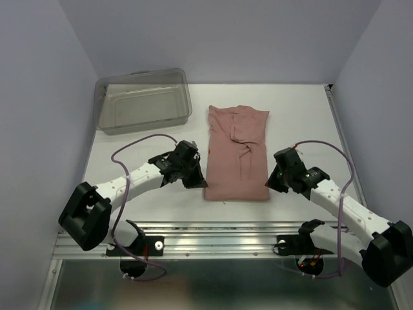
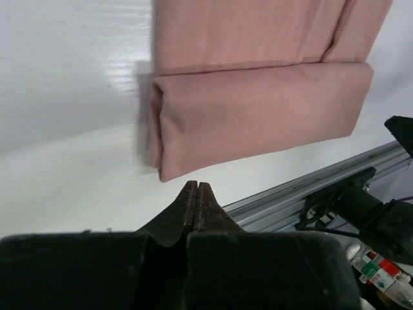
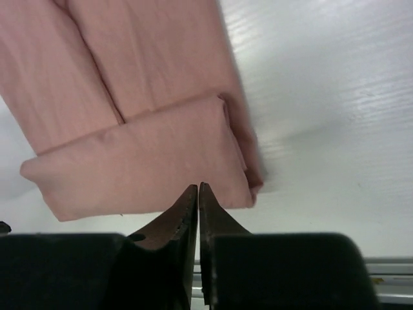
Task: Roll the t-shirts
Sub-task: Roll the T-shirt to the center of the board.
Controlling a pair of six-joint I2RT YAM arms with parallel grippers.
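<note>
Closest in my left wrist view is my left claw (image 2: 197, 187), its two black fingers pressed flat together, clenched on nothing. My right claw (image 3: 198, 188) looks much the same in its own view: the tips are drawn in to a hairline slit with nothing between them.

Just past both pairs of tips lies the dusty-pink cotton t-shirt (image 1: 237, 152), folded into a long narrow strip on the white desk (image 1: 303, 116). From above, the strip runs lengthwise away from my bases at the middle of the desk. My left claw sits at its near left corner and my right claw at its near right corner.

Only the wrist views show that the near end is turned over on itself into a thick band, with stacked cloth edges at each corner. From above, that end reads as a plain straight edge. The left wrist view shows a sliver of bare desk between my tips and the band. In the right wrist view the tips overlap the band's hem, and I cannot tell whether they touch it.

Only the overhead view shows the creased far end of the strip. It also shows the clear grey plastic bin (image 1: 143, 100) at the far left corner, well apart from the shirt. A silver metal rail (image 1: 219, 236) runs along the near edge of the desk.
</note>
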